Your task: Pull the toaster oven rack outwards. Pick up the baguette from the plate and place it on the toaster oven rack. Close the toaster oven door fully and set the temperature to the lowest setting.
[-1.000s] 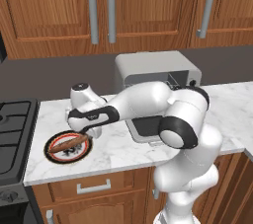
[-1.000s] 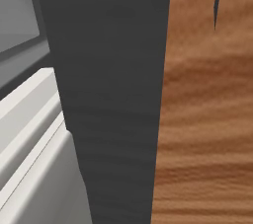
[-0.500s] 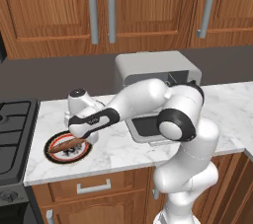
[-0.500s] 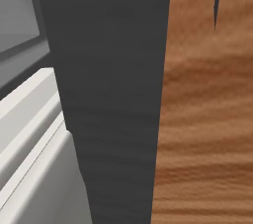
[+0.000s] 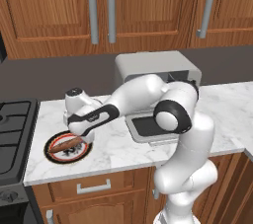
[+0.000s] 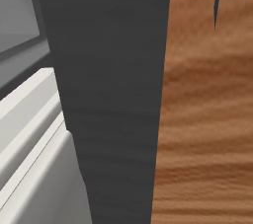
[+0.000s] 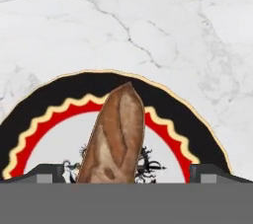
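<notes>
- Your gripper (image 7: 126, 176) is spread wide, straddling the baguette (image 7: 114, 141) at lower centre of the hand view.
- Likely light with a crisp crust: pinch mid-loaf, gently.
- It rests on the plate (image 7: 59, 92).

White marble counter (image 7: 148, 20) right under the fingers (image 7: 47, 173) and running on ahead of them, grey veins all over. Black stove (image 5: 12, 129) off to one side of the fingers, butted up against the counter's end. Dark grey backsplash (image 5: 54, 77) well beyond them, then brown wood upper cabinets (image 5: 54, 11) way up above, with long grey bar handles (image 5: 92, 11). Wood drawer (image 5: 118, 183) down below the fingers, little grey pull (image 5: 94, 187) on it. Right base view pretty close-up: wood-grain panel (image 6: 207, 119), dark grey slab (image 6: 113, 94) touching it, pale ledges (image 6: 29, 119) on the slab's other side.
</notes>
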